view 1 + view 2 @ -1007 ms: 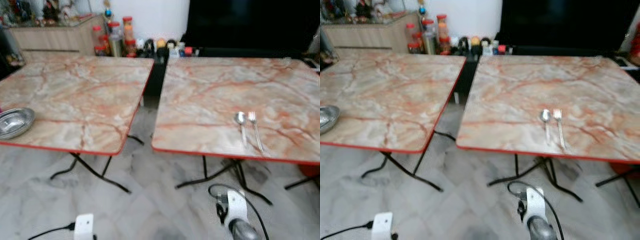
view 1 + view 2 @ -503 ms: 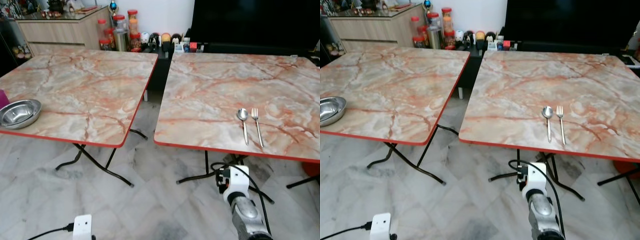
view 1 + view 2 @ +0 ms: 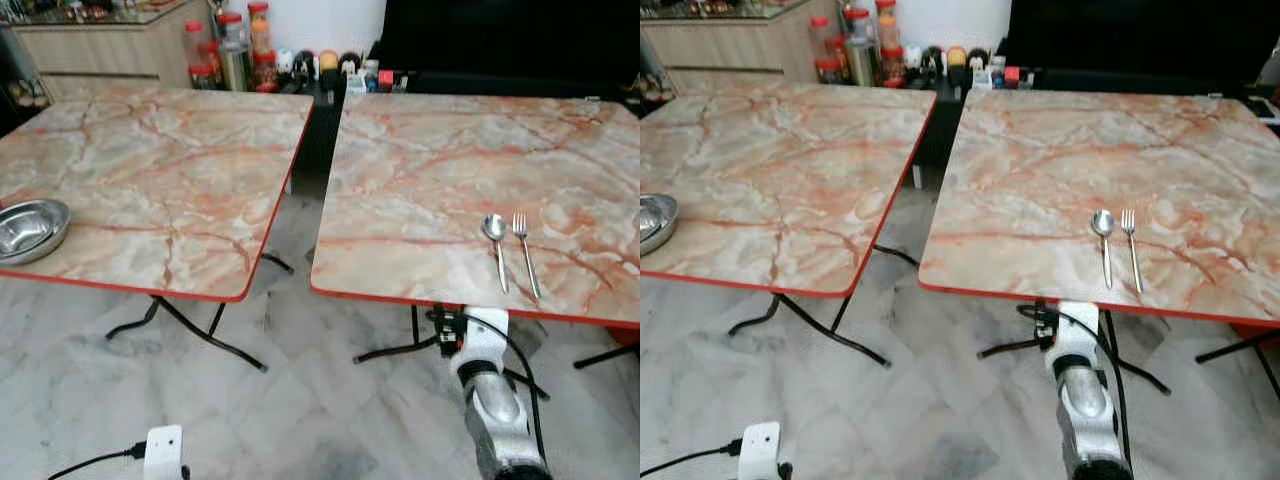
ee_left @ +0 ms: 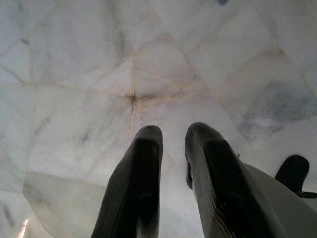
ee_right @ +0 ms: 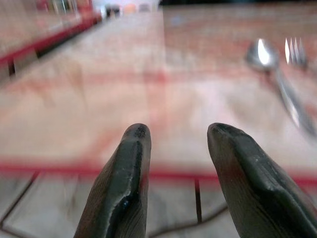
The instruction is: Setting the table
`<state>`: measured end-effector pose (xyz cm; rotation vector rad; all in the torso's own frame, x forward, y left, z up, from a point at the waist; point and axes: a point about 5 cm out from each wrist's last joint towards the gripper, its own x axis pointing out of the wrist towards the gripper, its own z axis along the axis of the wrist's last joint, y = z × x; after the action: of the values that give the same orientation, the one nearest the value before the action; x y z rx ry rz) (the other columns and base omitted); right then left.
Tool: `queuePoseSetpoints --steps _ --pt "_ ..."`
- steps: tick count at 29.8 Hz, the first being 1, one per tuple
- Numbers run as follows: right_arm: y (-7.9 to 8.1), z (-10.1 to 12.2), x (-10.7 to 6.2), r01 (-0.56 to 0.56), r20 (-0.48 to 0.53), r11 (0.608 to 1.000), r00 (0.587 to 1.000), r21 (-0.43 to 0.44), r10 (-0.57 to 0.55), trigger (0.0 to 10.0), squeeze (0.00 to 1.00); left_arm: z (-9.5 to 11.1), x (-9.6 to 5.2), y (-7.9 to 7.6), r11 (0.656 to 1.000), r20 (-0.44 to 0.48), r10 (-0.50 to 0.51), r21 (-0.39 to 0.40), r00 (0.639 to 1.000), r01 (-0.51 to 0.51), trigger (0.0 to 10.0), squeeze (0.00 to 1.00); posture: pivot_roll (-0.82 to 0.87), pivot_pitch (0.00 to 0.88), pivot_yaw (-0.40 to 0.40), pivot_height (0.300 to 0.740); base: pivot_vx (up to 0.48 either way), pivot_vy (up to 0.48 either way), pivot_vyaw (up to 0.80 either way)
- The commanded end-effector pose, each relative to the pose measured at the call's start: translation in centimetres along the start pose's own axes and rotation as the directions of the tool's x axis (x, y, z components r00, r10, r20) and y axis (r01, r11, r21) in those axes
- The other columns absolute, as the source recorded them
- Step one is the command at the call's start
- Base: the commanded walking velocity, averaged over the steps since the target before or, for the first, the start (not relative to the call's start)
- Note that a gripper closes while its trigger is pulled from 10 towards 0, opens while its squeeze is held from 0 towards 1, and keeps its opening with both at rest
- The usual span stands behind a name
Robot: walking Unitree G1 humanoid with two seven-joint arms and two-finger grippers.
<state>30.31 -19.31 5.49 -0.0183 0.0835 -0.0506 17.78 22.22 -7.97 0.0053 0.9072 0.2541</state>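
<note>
Right end effector (image 5: 178, 148) parted below spoon (image 5: 262, 54), fork (image 5: 295, 49).

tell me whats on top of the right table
A spoon and fork lie side by side near the front edge of the right table; the rest shows bare marble. The right gripper is just below that edge, open and empty.

A home dining room, I'd say.
Before me stand two marble-patterned folding tables (image 3: 180, 180) on a pale tiled floor (image 3: 300, 420), with food jars (image 3: 235, 45) and a wooden sideboard (image 3: 100, 45) against the back wall.
</note>
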Motion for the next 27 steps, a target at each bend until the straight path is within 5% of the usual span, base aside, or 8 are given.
queuePoseSetpoints --steps 1,12,27 --pt "0.4 2.3 1.1 -0.005 0.066 1.000 0.998 0.024 0.004 10.0 0.00 0.1 0.0 0.2 1.000 0.009 0.003 -0.006 1.000 -0.003 10.0 0.00 -0.02 0.016 -0.006 0.740 0.000 0.000 0.00" --pt "1.7 8.2 5.2 -0.004 0.131 0.999 0.991 0.043 -0.002 10.0 0.00 0.0 0.0 -0.1 1.000 0.011 0.004 0.013 1.000 -0.004 10.0 0.00 -0.02 0.021 -0.003 0.740 0.000 -0.028 0.00" --pt "3.4 7.3 5.3 -0.014 0.077 0.998 0.997 0.063 0.009 10.0 0.00 -0.1 0.0 -0.2 1.000 0.010 0.006 -0.002 1.000 -0.006 10.0 0.00 0.00 0.022 -0.009 0.740 0.000 -0.326 0.00"
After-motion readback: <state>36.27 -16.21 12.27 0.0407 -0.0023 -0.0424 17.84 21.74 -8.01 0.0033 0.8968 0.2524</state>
